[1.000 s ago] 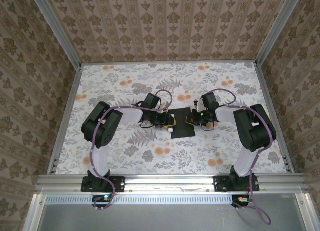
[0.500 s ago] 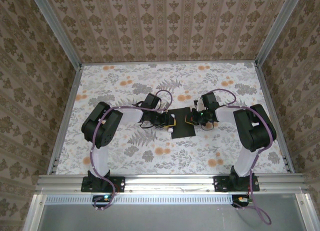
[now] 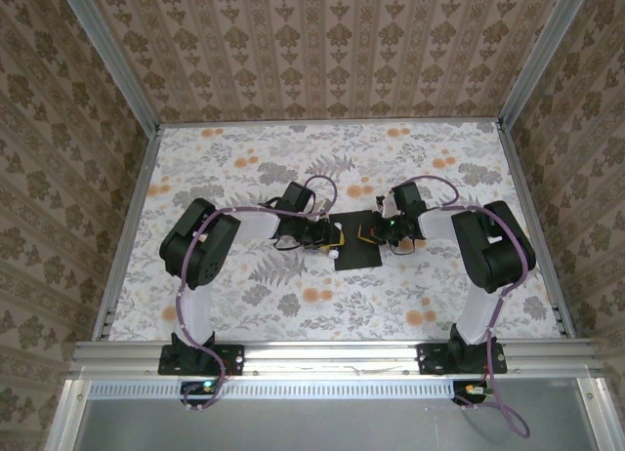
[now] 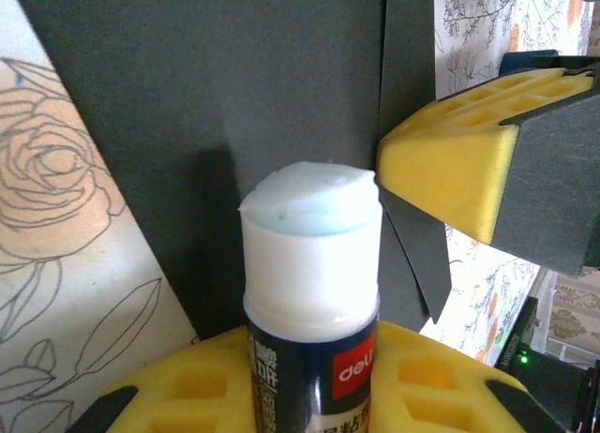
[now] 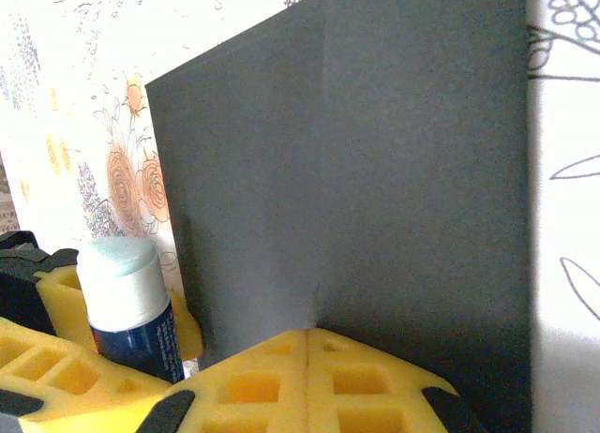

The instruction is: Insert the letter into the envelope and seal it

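— Leftward the right gripper (image 3: 373, 234) is edging, jaws closed together, over the envelope (image 3: 356, 257) lying mid-table.
— And the left gripper (image 3: 337, 239) is clamping the glue stick (image 4: 312, 264) above the envelope; sealing is probably beginning, the letter presumably inside.

Right pincer (image 3: 372, 233) farther left (slightly)

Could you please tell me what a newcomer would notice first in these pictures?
Most striking is the uncapped glue stick, its pale tip bared, gripped between the yellow pads of the left gripper right in front of the black envelope. From above, both arms meet over that envelope at the middle of the flowered table, with the right gripper shut at its right edge.
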`<action>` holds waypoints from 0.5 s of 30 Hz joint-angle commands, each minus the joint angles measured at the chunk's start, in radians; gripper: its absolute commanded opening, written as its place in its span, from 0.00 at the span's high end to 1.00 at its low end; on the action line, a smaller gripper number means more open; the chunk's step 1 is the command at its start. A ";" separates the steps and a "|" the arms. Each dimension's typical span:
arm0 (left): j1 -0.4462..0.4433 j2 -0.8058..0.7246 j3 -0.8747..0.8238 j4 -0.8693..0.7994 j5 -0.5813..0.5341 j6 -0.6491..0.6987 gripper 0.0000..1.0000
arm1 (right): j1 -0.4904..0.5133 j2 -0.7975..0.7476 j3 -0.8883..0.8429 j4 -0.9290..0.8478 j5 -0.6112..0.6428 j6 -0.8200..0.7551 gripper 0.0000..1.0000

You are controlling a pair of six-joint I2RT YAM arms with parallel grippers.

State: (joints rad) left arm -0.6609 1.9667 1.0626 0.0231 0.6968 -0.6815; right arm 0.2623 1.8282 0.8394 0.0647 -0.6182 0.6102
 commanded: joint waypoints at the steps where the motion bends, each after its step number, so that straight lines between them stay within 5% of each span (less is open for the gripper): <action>1: -0.011 0.032 0.016 -0.007 0.004 -0.001 1.00 | 0.007 0.032 -0.025 -0.012 0.011 -0.001 1.00; 15: -0.014 0.038 0.038 -0.041 0.008 0.023 1.00 | 0.002 0.007 0.046 -0.037 0.011 0.006 1.00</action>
State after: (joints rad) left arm -0.6609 1.9751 1.0786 0.0040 0.7006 -0.6807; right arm 0.2623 1.8282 0.8490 0.0570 -0.6167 0.6102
